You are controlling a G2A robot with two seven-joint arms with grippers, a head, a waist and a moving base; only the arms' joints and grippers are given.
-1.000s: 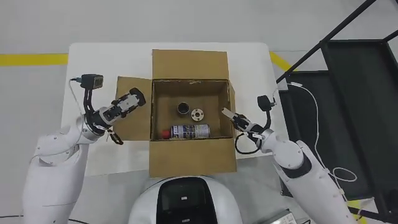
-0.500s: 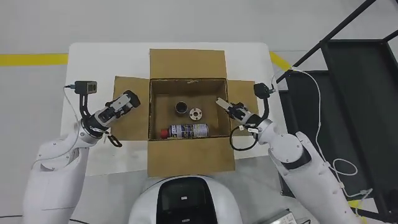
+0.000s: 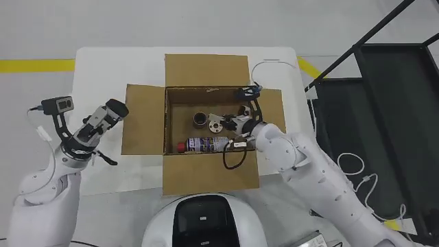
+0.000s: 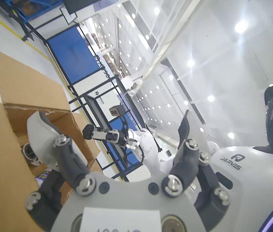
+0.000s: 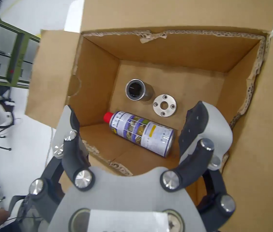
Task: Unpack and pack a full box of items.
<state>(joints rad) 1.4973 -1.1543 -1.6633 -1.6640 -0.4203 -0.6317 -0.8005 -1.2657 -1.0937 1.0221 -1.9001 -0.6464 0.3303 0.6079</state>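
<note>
An open cardboard box (image 3: 206, 68) stands mid-table with its flaps spread (image 5: 175, 47). On its floor lie a red-capped spray can (image 3: 209, 143) (image 5: 141, 134), a short metal cylinder (image 3: 200, 118) (image 5: 139, 90) and a round metal flange (image 3: 217, 123) (image 5: 164, 105). My right gripper (image 3: 231, 122) (image 5: 134, 119) hangs open above the box interior, over the can's end and next to the flange, holding nothing. My left gripper (image 3: 114, 108) (image 4: 113, 131) is open and empty, left of the box beside its left flap (image 4: 18, 85), pointing toward the box.
The white table (image 3: 116, 68) has free room left of the box. A black metal rack (image 3: 384, 110) stands off the table's right side. A white cable (image 3: 274, 62) loops over the table behind the right arm.
My right gripper has swung from the box's right rim to over its interior. The left arm has drawn back leftward, away from the box. The box shifted slightly.
</note>
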